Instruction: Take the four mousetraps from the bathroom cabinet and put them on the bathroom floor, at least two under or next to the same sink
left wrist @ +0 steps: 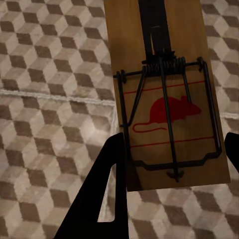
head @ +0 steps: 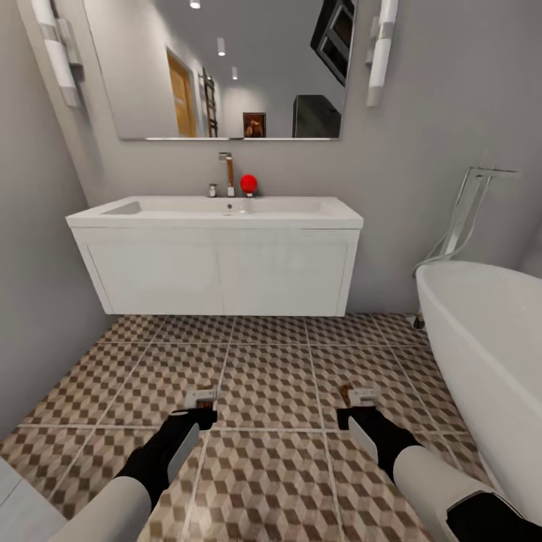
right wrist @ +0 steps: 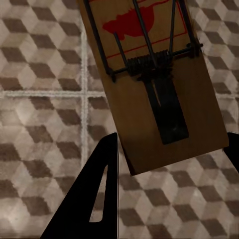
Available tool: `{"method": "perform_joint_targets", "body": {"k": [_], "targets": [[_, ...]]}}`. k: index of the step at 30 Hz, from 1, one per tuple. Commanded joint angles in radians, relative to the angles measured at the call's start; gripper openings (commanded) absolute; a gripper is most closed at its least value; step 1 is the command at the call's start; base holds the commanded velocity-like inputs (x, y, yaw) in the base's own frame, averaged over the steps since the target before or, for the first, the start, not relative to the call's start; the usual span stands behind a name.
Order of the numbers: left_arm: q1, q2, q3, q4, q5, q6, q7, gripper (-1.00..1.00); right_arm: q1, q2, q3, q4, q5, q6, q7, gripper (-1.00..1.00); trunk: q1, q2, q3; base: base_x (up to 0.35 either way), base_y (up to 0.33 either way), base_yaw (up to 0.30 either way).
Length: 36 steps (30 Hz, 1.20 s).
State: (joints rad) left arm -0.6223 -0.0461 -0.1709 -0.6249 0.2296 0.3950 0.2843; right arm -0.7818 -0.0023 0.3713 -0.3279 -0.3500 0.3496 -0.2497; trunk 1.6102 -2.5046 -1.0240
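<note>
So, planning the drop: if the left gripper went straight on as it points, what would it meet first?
Likely the cube-patterned tiled floor; the left gripper, holding a wooden mousetrap, points down at it. Depth unclear.

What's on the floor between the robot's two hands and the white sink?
Nothing: in the head view, bare bathroom floor runs from the left gripper and right gripper to the sink.
</note>
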Motion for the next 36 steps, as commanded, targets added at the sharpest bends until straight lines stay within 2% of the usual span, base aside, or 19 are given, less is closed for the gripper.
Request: {"method": "perform_joint_targets", "body": {"k": [1,15,36], "targets": [[0.0,0.001,-0.006,-0.003,0.01,0.004,0.01,-1.0,-0.001,0.001,0.006,-0.002,-0.009,0.001,-0.007,-1.0,0.0,-0.001,-0.005,0.0,0.0,0.0],[-0.001,-0.004,-0.005,-0.011,0.012,0.015,0.01,-1.0,0.0,0.002,0.003,-0.002,-0.008,-0.01,-0.006,-1.0,0.006,-0.004,-0.059,0.0,0.0,0.0],[0.0,-0.007,-0.005,-0.015,0.013,0.022,0.01,-1.0,0.0,0.008,0.005,-0.001,-0.003,-0.108,-0.006,-1.0,0.016,-0.009,-0.14,0.0,0.0,0.0]]}}
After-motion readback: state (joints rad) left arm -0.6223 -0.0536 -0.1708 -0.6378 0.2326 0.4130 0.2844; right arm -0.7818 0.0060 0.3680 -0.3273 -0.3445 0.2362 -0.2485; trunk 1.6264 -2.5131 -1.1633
